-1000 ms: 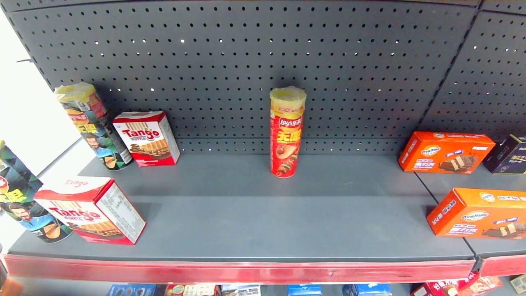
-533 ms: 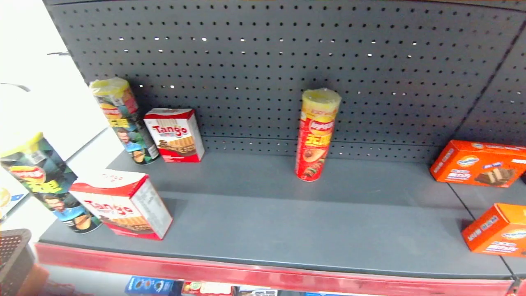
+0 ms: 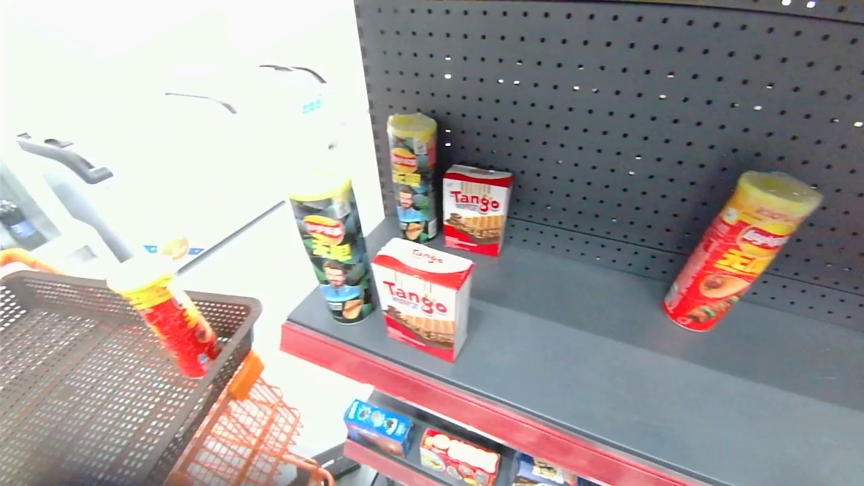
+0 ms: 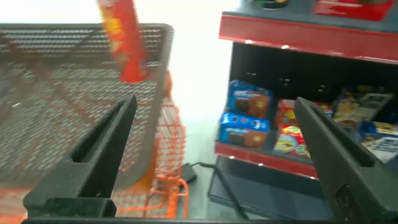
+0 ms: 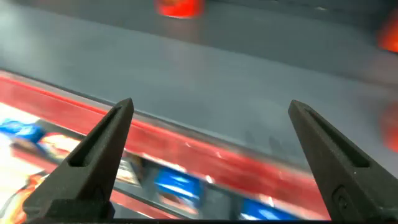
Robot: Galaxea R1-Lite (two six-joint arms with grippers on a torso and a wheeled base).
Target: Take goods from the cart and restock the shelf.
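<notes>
Right, the cart basket point(image 3: 223, 307) is picked up first, just off the shelf's point(image 3: 574, 378) left end and lower than its board. One red chip can point(image 3: 169, 320) is stood on end inside it, close to the basket wall that faces the shelf. The dark mesh basket is carried on an orange cart frame point(image 3: 260, 422).

Over to the arms. The left claw point(image 4: 214, 104) is held level out from the shelf's front, with the basket and its can ahead of it. Its fingers are spread wide apart. The right claw point(image 5: 210, 104) is held just before the shelf's red front edge point(image 3: 418, 391), pointed in over the grey board and likewise spread wide.

Now the shelf itself. At its front left corner a dark chip can point(image 3: 332, 250) is set, with a wafer box point(image 3: 422, 307) just beside it. At the back of the shelf a second dark can point(image 3: 412, 179) and a second wafer box point(image 3: 476, 209) are lined up against the pegboard point(image 3: 607, 101). Well along the shelf to the right, a red can on the shelf point(image 3: 736, 253) is placed near the pegboard. Beneath the shelf, small blue and red packets point(image 3: 378, 425) are ranged on a lower tier.
</notes>
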